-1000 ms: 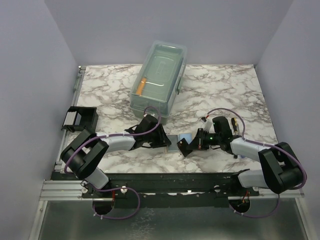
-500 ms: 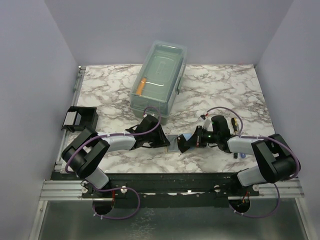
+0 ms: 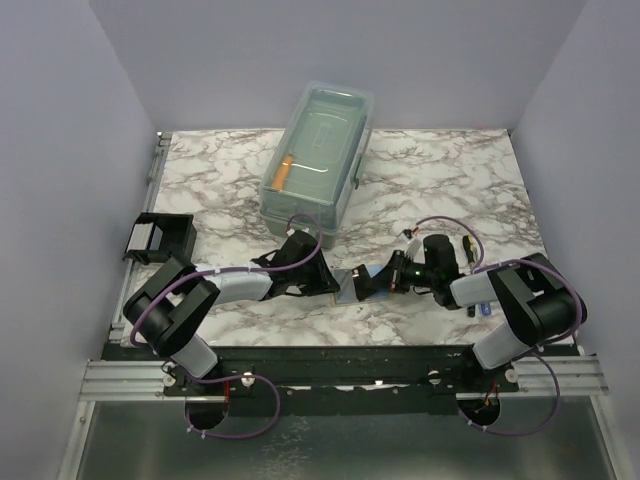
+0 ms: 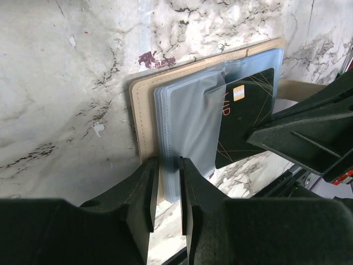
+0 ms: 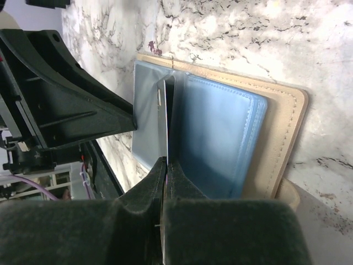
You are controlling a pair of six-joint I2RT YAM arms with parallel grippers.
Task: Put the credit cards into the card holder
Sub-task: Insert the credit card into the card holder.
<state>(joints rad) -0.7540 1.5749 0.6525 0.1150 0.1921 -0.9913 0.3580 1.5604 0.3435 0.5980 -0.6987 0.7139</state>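
The card holder [image 4: 144,99] is a tan folder with clear sleeves, lying open at the table's near middle [image 3: 347,284]. My left gripper [image 4: 170,165] is shut on the left edge of its stack of clear sleeves [image 4: 187,121]; it shows from above [image 3: 333,283] too. My right gripper [image 5: 166,163] is shut on the dark grey credit card [image 5: 166,110], held on edge. The card [image 4: 242,121] is partly slid between the sleeves. From above, my right gripper [image 3: 366,285] meets the holder from the right. A bit of light blue [image 3: 483,311] shows beside my right arm; I cannot tell what it is.
A large clear lidded box [image 3: 318,160] with an orange thing inside stands behind the grippers. A small black open rack [image 3: 160,238] sits at the table's left edge. A tan round-edged thing [image 5: 300,204] lies under my right gripper.
My right gripper has moved left with the dark grey card, up to the tan holder. The left arm has stayed in place.
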